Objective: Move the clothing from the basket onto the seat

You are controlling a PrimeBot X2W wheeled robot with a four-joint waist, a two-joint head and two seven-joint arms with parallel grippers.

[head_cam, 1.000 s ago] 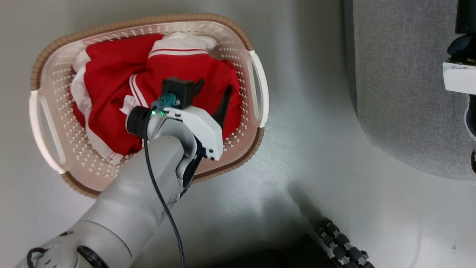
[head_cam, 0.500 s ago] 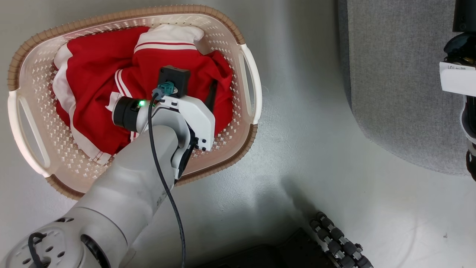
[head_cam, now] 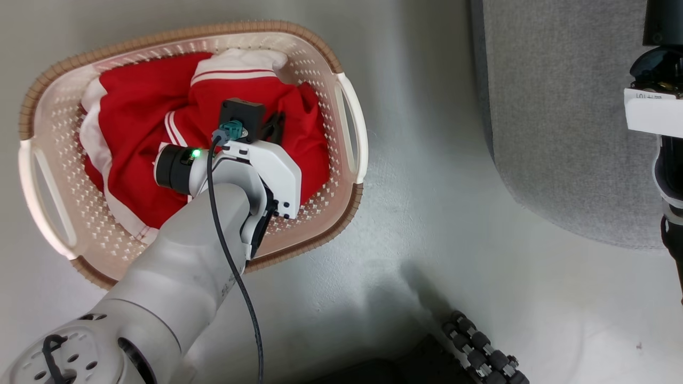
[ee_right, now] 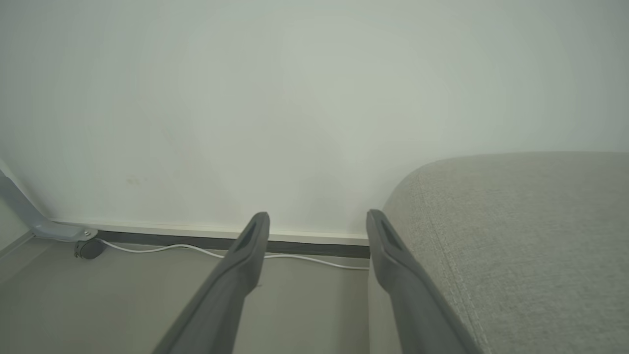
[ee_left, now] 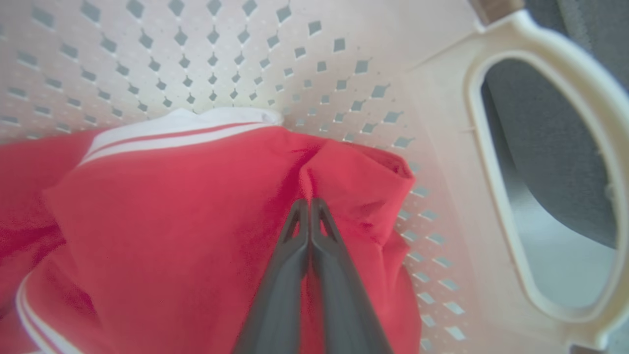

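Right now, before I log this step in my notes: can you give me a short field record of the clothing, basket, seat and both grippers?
clothing: red and white, bunched inside the basket
basket: on the floor, to the left of the seat
seat: grey upholstery, apart from the basket
left gripper: shut, tips apparently pinching a red fold
right gripper: open, holding nothing, beside the seat's rounded corner

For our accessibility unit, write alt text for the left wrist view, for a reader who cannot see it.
The left end effector, fingers shut, pinches a puckered fold of the red clothing inside the cream perforated basket. A white-striped hem lies behind, and a white handle curves at right.
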